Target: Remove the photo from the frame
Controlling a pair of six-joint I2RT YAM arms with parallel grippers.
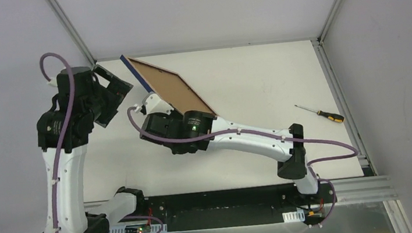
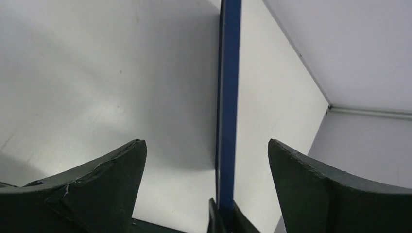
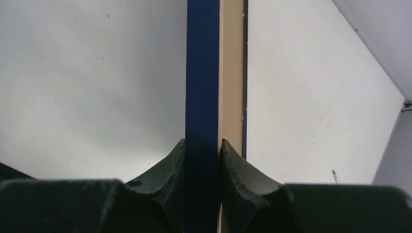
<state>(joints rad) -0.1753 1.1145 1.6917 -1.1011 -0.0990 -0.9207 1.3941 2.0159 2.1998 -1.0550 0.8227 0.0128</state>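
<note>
Over the far left part of the table (image 1: 257, 75), I hold the frame (image 3: 203, 73) up on edge with my right pincer (image 3: 203, 160). Its two fingers are clamped on the dark-blue rim from both sides. I judge this grip is there to steady the frame so that my other arm can work on it.

Seen from above, the frame leans with its brown backing board (image 1: 174, 91) facing up and to the right. That turns the front away, down and to the left, toward my left arm. The photo shows in no view. I take it to sit on that hidden face, behind the board, but I cannot confirm it.

My left pincer (image 2: 206, 145) stands wide open, short of the frame's thin blue edge and clear of both faces. That open stance would suit a fresh hold on the rim or a reach for the front.

A screwdriver (image 1: 320, 113) lies well apart at the right of the table, with neither arm near it. By my judgement the photo is not yet out. The next move calls for freeing the board without letting the frame twist in my right grip.
</note>
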